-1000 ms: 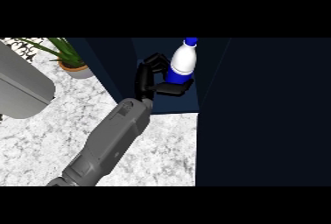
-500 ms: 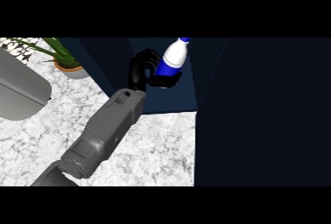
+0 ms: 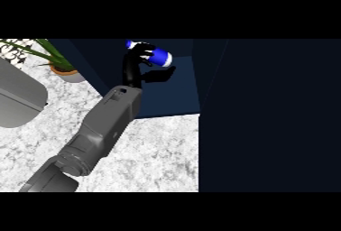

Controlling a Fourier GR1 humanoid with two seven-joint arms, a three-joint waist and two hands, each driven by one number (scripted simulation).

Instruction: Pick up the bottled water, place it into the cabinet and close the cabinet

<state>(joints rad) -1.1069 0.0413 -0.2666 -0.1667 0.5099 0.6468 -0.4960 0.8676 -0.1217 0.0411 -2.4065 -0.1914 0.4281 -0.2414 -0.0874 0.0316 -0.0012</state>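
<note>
Head view, kitchen counter. One grey forearm (image 3: pixel 100 131) enters from the lower left edge and runs diagonally up to the dark blue cabinet (image 3: pixel 166 97) at top centre; which arm this is cannot be read with certainty from the frame, though it is entered here as the left. Left hand (image 3: pixel 136 67): black, raised inside the cabinet opening, fingers curled over the bottled water (image 3: pixel 158 56), thumb spread out below it toward the right. Bottled water: blue label with white ends, tilted well off upright so it lies nearly on its side, top end pointing up-left, held inside the cabinet near the upper edge of the view; whether it touches the cabinet floor cannot be told, since the hand covers its underside. Cabinet: open, blue interior floor and side wall visible, a large dark panel filling the right of the view. Counter (image 3: pixel 153 153): white-grey marble. Potted plant (image 3: pixel 63 70): green leaves, terracotta pot, upper left, beside the cabinet. Grey rounded object (image 3: pixel 16 97): far left edge, partly cut off.
</note>
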